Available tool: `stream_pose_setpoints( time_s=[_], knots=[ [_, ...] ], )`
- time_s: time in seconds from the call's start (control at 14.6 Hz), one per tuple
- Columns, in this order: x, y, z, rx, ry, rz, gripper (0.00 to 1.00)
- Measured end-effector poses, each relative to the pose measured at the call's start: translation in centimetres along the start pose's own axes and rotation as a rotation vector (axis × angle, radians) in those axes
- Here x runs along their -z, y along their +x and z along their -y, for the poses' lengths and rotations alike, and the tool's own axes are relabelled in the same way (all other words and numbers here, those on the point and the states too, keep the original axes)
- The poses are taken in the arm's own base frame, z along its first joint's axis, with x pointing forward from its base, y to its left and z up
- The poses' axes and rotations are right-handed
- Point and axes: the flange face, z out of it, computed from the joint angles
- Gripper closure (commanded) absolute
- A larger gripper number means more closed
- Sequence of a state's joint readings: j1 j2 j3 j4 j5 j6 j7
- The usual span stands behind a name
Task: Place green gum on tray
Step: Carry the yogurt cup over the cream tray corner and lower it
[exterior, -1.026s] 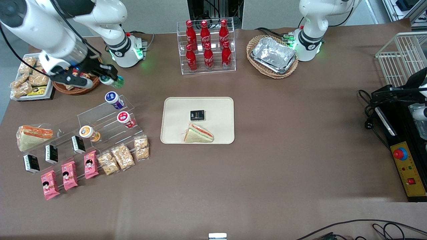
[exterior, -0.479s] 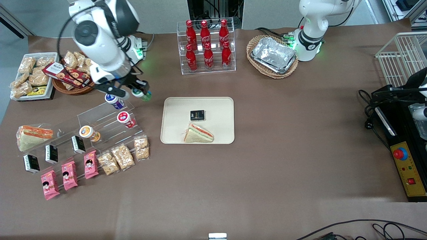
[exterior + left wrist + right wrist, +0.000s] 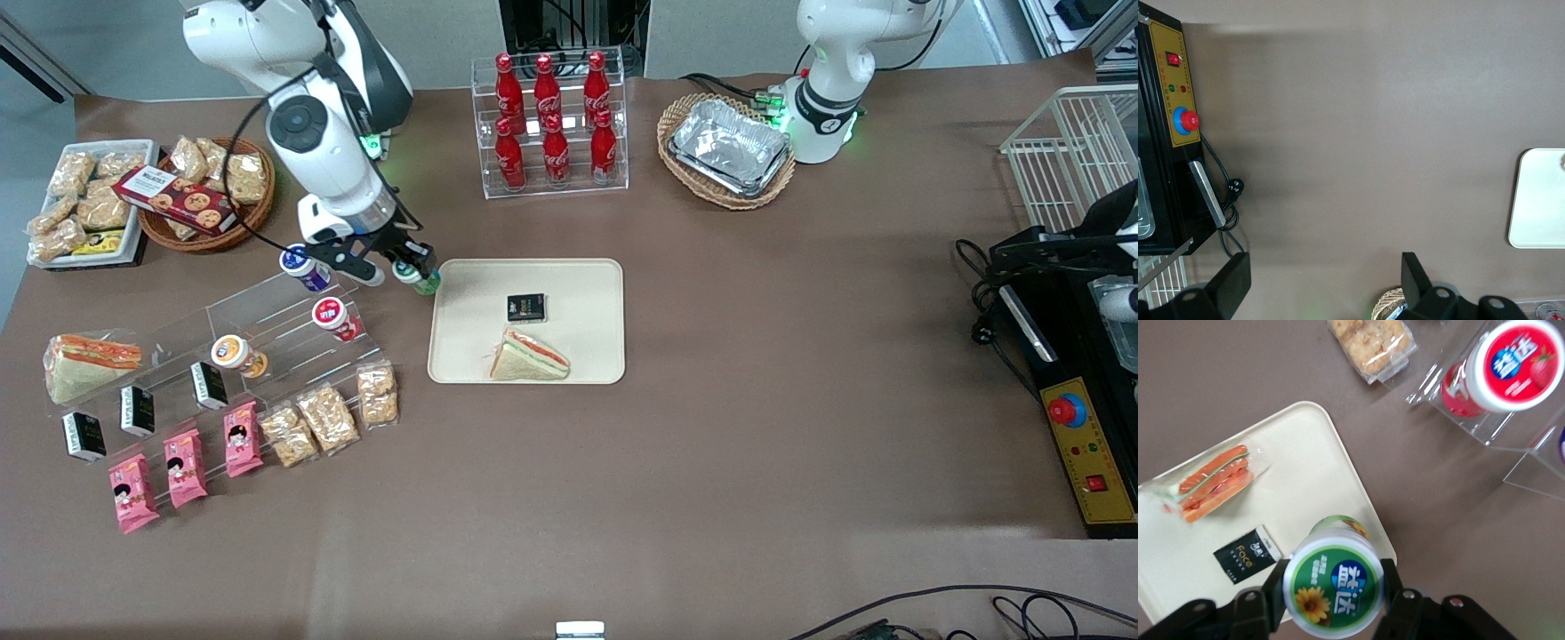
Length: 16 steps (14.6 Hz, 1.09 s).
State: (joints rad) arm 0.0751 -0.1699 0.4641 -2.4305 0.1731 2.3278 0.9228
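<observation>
The gripper (image 3: 408,269) has its fingers (image 3: 1393,587) clamped on the green gum (image 3: 1331,590), hovering over the tray (image 3: 587,280) corner.

Hovering at the corner of the tray (image 3: 587,293), claw (image 3: 414,272) clamped on green gum (image 3: 428,284). Blocked mid-frame by black packet (image 3: 525,308) and sandwich (image 3: 530,356); open along the tray's strip toward the parked arm's end.
</observation>
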Motion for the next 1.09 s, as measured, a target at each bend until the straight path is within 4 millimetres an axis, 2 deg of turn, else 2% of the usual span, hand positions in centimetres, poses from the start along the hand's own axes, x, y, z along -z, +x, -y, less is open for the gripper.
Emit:
stream_pose_setpoints(
  time_s=[0.21,0.62,1.09],
  knots=[
    [-2.2,-1.2,0.5,-0.016,-0.006,-0.025,0.61],
    [-6.6,-3.7,0.3,-0.053,0.017,-0.036,0.61],
    [-10.2,-4.7,-0.6,-0.048,-0.024,-0.088,0.61]
  ],
)
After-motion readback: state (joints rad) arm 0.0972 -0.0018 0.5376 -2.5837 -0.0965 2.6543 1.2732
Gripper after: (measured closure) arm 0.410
